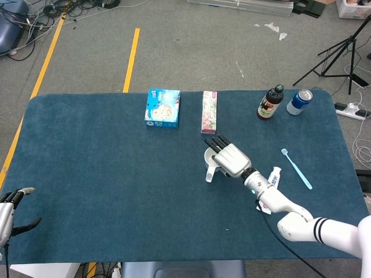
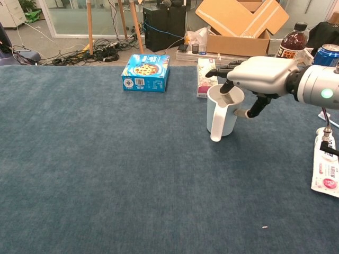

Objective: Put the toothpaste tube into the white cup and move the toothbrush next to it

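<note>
Your toothpaste tube [image 1: 273,176] lies flat at right of frame, just beside the right forearm; print too small to read. One white cup [image 2: 223,111] stands upright mid-frame. Your right hand [image 1: 231,158] is over its rim, fingers dipping inside, thumb outside the wall — looks like it grips the cup. One toothbrush [image 1: 296,168] lies further right. Left hand [image 1: 10,205] at lower left, fingers apart, holds nothing.

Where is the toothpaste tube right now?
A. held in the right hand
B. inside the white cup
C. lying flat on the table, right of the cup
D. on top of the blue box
C: the toothpaste tube lies flat on the table, apart from the white cup under the right hand.
</note>
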You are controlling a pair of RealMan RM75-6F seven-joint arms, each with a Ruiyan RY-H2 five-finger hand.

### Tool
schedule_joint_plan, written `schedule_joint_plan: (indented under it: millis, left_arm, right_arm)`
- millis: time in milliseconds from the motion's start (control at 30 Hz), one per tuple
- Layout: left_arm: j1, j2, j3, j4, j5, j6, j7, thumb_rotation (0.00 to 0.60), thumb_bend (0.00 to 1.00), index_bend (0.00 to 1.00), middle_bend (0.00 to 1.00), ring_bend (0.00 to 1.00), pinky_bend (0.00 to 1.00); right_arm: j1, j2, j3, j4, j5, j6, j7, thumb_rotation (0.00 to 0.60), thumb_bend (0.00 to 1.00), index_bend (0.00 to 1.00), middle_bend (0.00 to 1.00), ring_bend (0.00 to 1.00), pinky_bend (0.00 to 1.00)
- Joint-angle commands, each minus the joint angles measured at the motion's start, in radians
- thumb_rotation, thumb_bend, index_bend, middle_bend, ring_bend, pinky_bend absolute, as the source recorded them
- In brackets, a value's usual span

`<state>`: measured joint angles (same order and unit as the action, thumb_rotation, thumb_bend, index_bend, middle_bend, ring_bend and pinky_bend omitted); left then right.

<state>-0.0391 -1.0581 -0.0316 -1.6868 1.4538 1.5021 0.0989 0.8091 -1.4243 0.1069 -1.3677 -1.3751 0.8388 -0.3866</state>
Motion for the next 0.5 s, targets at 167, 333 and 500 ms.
schedule_joint_plan:
  millis: [167,333,500]
  left_arm:
    - [-0.004,-0.001,-0.003,-0.002,-0.005,-0.006,0.007,0.600,0.10,0.28,0.34,0.35,0.45]
    - [-0.004,-0.004,-0.002,-0.002,-0.006,-0.008,0.016,0.600,0.10,0.28,0.34,0.35,0.45]
    - [-0.002,-0.008,0.001,-0.001,-0.004,-0.006,0.024,0.600,0.10,0.28,0.34,0.35,0.45]
  right_arm:
    - [-0.048,0.054,-0.034,-0.047,-0.051,0.077,0.029,0.600,0.32,0.67,0.00,0.00,0.07]
    - [-0.094,0.112,-0.066,-0.097,-0.088,0.135,0.058,0.600,0.32,0.67,0.00,0.00,0.07]
    - [-0.149,0.165,-0.105,-0.125,-0.127,0.193,0.099,0.600,0.32,0.67,0.00,0.00,0.07]
